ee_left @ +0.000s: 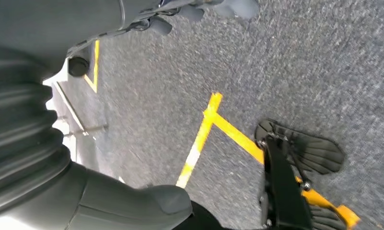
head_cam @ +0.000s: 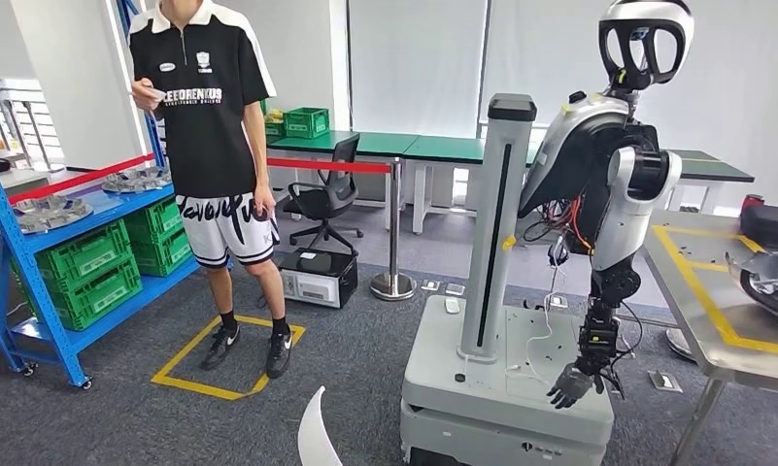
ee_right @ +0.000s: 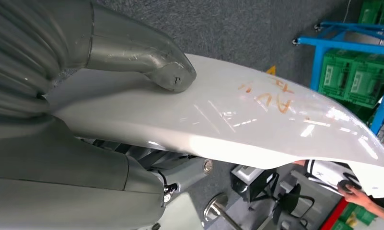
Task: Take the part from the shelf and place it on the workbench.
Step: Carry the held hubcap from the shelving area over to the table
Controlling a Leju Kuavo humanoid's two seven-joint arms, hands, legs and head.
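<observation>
The part [ee_right: 257, 120] under the right robot hand [ee_right: 132, 52] is glossy, smooth, probably plastic; the floor [ee_left: 276, 62] beneath is rough grey carpet.

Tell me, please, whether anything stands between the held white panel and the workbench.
A grey wheeled base carrying another humanoid robot stands between the white curved panel in the right hand and the steel workbench.

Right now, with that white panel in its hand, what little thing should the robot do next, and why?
Probably turn toward the workbench on its right. The right hand already grips the white part, thumb pressed on top, its tip showing low in the head view. The bench lies off to the side, not ahead, so it likely must face it before setting the part down.
</observation>
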